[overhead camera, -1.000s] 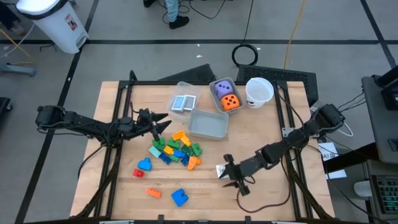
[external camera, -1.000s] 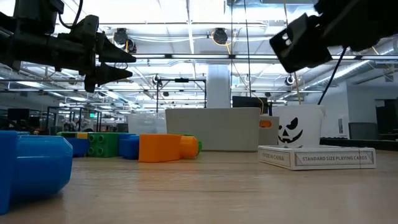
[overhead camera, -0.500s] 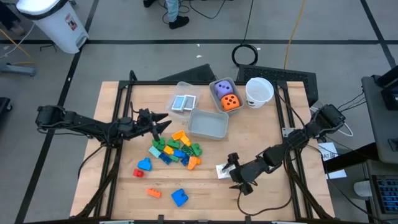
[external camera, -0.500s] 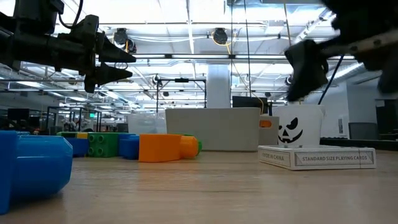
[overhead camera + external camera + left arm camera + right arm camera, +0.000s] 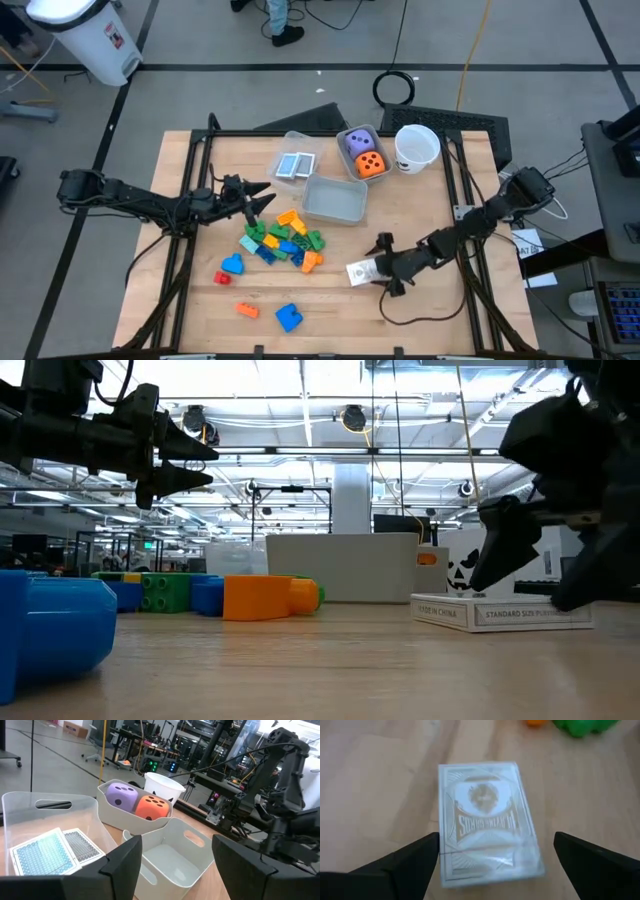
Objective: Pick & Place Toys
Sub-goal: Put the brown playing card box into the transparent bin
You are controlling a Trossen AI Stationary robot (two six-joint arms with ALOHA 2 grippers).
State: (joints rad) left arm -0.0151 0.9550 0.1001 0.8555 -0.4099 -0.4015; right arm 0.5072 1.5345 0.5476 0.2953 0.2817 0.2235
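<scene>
Around card box (image 5: 360, 272), right pincer (image 5: 375, 266) agape.

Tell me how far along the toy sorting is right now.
Done: purple die and orange die share one bin, two card decks sit in another. In hand: the open right end effector straddles the playing-card box, not yet gripped. Left: the block pile and the stray blue block; the middle bin is empty. The left end effector waits, open.

Past the left tool's (image 5: 172, 865) two spread dark fingers (image 5: 122, 867), three bins: one holds patterned cards (image 5: 52, 851), one a purple die (image 5: 123, 796) beside an orange die (image 5: 151, 807), the nearest bin (image 5: 172, 851) empty.
</scene>
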